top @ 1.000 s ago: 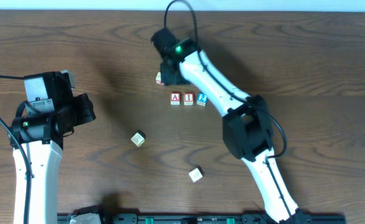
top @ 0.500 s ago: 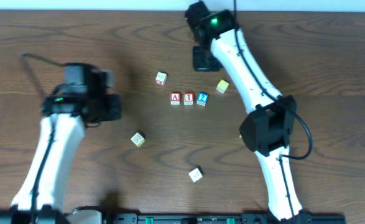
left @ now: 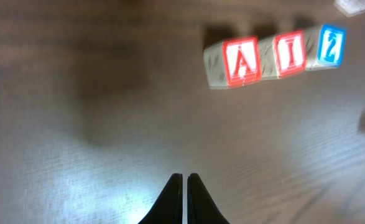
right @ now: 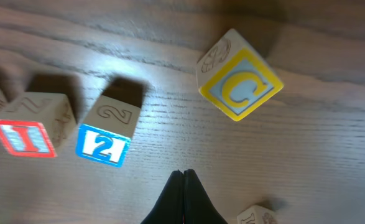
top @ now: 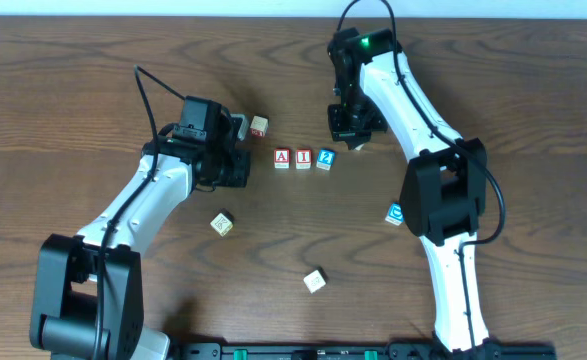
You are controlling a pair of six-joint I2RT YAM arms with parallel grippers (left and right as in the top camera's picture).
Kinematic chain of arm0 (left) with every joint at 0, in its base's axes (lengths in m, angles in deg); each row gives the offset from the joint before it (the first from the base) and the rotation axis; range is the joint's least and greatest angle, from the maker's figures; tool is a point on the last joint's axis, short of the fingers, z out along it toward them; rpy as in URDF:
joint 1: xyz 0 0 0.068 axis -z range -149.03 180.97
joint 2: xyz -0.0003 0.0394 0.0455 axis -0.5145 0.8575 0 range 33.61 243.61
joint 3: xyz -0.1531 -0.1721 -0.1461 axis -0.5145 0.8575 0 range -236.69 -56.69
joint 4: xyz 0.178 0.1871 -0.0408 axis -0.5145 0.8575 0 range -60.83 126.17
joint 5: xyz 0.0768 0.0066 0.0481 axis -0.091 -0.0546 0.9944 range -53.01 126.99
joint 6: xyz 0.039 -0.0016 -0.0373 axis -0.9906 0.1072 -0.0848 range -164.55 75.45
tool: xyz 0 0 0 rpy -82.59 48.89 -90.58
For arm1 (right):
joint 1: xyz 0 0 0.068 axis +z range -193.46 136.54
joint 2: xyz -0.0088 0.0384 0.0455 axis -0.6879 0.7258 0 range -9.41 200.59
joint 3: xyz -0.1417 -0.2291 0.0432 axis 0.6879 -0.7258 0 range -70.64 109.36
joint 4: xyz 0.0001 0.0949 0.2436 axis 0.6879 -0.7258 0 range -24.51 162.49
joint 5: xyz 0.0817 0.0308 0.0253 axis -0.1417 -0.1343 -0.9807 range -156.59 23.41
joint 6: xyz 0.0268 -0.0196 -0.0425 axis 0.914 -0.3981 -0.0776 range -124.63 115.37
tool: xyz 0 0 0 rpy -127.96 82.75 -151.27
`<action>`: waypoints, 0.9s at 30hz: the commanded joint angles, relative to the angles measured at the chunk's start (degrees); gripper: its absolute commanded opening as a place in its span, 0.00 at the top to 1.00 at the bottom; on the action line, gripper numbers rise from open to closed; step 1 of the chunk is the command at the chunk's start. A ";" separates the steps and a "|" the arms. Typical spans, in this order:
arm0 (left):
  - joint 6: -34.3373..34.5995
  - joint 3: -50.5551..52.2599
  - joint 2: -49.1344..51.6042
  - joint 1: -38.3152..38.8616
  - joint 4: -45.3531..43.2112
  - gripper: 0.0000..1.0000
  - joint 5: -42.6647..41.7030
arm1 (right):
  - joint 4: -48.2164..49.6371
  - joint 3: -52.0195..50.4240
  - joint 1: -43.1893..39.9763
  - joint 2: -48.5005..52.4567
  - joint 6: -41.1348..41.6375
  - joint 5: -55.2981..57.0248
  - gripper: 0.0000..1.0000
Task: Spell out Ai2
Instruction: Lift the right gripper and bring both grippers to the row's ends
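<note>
Three letter blocks stand in a row mid-table: a red A block (top: 282, 158), a red I block (top: 303, 158) and a blue 2 block (top: 324, 158). The left wrist view shows them side by side: A (left: 241, 60), I (left: 290, 54), 2 (left: 331, 45). My left gripper (top: 243, 168) (left: 184, 177) is shut and empty, just left of the A block. My right gripper (top: 345, 130) (right: 183, 173) is shut and empty, above and to the right of the 2 block (right: 104, 144), which is next to the I block (right: 23, 137).
A yellow C block (right: 239, 84) lies close beyond my right fingertips. Loose blocks lie around: one above the row (top: 260, 125), one at lower left (top: 222, 223), one near the front (top: 315, 281), and a blue one at right (top: 396, 213).
My left arm has swung in from the left edge to just beside the A block. My right arm has moved right, from beyond the left part of the row to beyond its right end.
</note>
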 commanded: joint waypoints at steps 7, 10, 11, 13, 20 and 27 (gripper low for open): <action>3.78 -0.52 4.83 0.04 -7.13 0.94 0.98 | 6.47 -5.40 -1.55 -1.53 -2.12 -5.53 0.98; 3.78 -1.95 7.26 0.39 -7.96 0.95 0.98 | 9.27 -7.06 -1.27 -1.53 -2.23 -5.22 0.98; 3.78 -2.75 8.26 0.59 -8.28 0.95 0.96 | 10.14 -7.43 -1.40 -1.53 -2.23 -5.22 0.98; 3.80 -4.39 9.94 1.01 -8.81 0.94 0.96 | 10.80 -7.58 -1.68 -1.53 -2.23 -4.50 0.98; 3.78 -8.24 13.22 1.53 -8.74 0.94 0.98 | 11.13 -8.11 -2.03 -1.40 -1.07 -0.11 0.99; 3.74 -8.24 13.27 1.60 -7.67 0.95 0.85 | 13.73 -9.33 -3.39 -1.40 1.73 6.75 0.99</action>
